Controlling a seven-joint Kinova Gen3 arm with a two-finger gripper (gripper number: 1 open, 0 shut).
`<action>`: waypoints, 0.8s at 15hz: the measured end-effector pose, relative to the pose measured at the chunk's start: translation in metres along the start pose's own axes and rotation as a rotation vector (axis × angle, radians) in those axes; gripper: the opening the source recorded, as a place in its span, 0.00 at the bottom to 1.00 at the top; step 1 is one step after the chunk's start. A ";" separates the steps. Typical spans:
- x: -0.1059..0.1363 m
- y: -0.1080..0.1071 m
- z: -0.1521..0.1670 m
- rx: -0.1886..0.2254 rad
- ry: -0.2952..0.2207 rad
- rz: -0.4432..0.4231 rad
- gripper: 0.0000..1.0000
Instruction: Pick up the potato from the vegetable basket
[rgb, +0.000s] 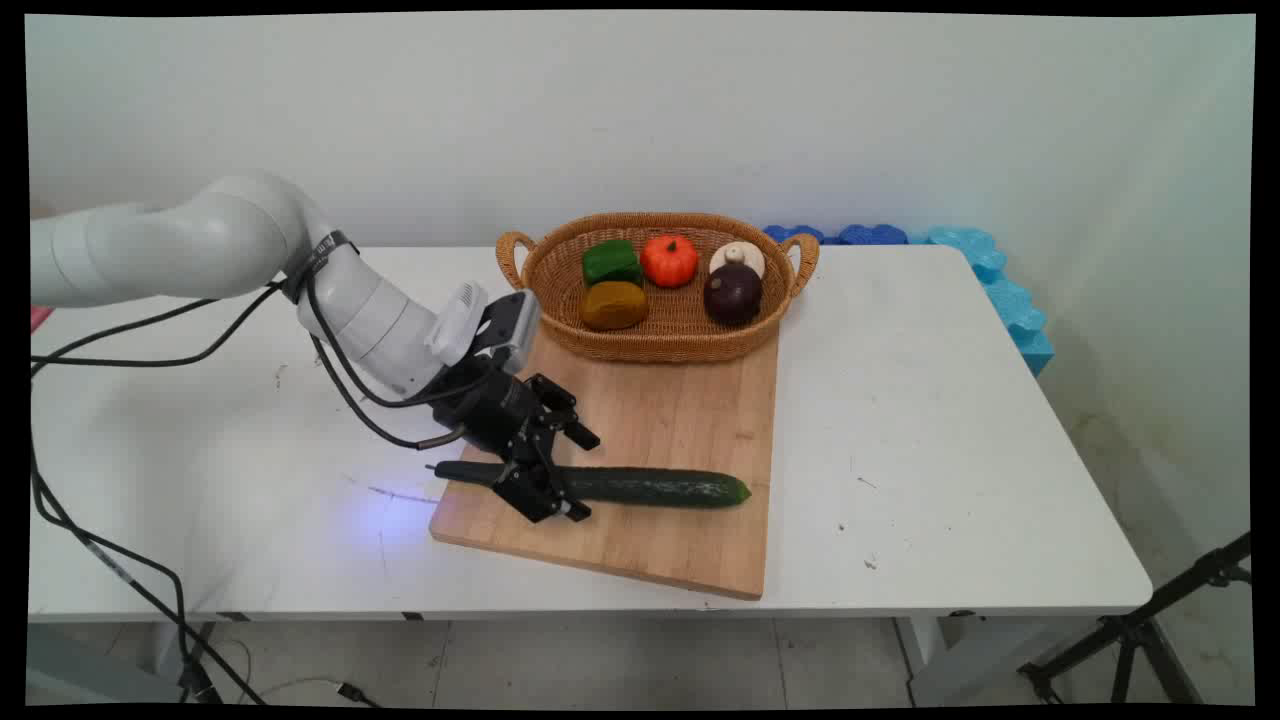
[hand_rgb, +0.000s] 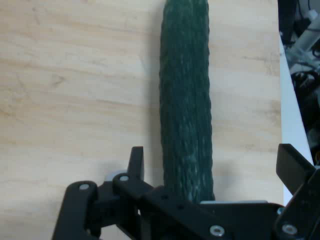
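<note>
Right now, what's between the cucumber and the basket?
Only bare cutting board between the cucumber and the basket, per the main view.

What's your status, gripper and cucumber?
Gripper open, straddling cucumber near its stem end. Cucumber flat on board. Basket of vegetables behind, apart from it.

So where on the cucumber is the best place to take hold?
Across its narrow width, from above: the cucumber lies flat along the cutting board, round and long. The open end effector already straddles its stem-side part, though mid-length would probably balance better.
</note>
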 end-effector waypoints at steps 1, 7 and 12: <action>0.002 0.000 -0.001 -0.003 0.007 -0.007 1.00; 0.030 -0.011 -0.034 0.006 0.094 -0.049 1.00; 0.051 -0.032 -0.072 0.054 0.144 -0.081 1.00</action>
